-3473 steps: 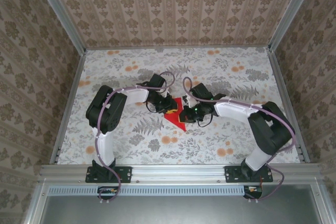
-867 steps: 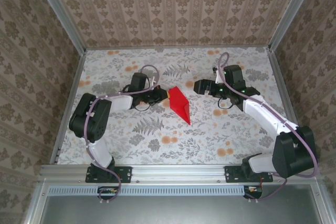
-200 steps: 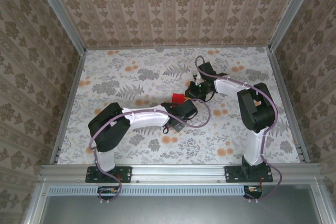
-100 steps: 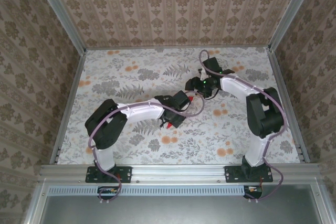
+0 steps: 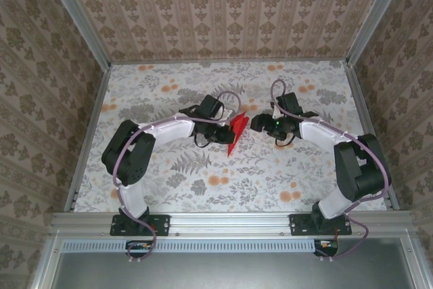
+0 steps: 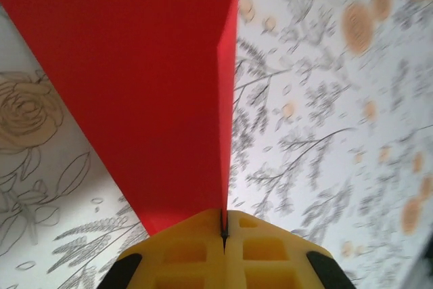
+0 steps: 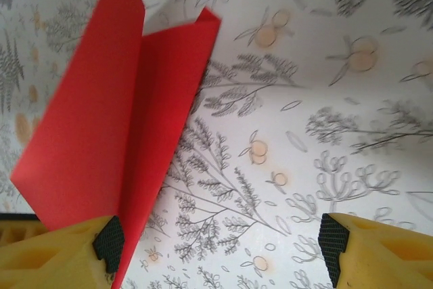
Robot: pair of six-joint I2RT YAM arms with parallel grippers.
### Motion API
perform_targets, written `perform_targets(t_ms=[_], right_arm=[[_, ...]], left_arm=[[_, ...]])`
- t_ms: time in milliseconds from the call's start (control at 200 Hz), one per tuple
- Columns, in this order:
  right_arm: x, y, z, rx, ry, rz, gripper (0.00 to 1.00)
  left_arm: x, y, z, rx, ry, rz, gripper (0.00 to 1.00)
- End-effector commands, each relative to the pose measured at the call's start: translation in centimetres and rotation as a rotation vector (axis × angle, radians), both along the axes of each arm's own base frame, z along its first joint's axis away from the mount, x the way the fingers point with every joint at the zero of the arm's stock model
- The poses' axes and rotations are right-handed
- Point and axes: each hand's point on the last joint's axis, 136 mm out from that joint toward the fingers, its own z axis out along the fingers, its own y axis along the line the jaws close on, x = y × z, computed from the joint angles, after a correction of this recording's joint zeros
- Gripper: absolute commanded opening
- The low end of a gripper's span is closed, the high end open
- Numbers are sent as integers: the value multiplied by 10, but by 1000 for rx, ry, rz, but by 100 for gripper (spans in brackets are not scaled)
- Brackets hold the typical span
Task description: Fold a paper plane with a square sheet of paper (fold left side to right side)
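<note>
The square sheet of paper [image 5: 236,133] is bright red and folded into a narrow, pointed paper plane shape. It stands on edge at the middle of the table, its tip toward the near side. My left gripper [image 5: 226,133] comes in from the left and is shut on it. In the left wrist view the yellow fingers [image 6: 183,248] pinch the paper [image 6: 135,86] at its folded edge. My right gripper [image 5: 256,125] sits just right of the paper and is open. In the right wrist view the red paper [image 7: 95,140] lies against the left fingertip [image 7: 61,255]. Only tablecloth shows between the jaws.
A floral tablecloth [image 5: 169,93] with orange flowers and grey leaves covers the table. Patterned walls and metal rails [image 5: 91,133] enclose it on three sides. Both arm bases stand at the near rail [image 5: 223,221].
My right gripper has opened, let go of the paper and drawn back to the right. The left gripper has closed fully on the paper and swung it up to the table's middle.
</note>
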Motion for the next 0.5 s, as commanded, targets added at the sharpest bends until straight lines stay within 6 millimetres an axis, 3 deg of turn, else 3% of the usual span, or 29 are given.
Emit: perform_targets(t_ms=[0,235,495], right_arm=[[7,24,8,106,-73,42,77],[7,38,1,191,-112,57,72],[9,39,-10,197,-98,34,67]], left_arm=[[-10,-14,4,-132,124,-2,0],[-8,-21,-6,-194,181,21,0],[-4,-24,-16,-218,209,54,0]])
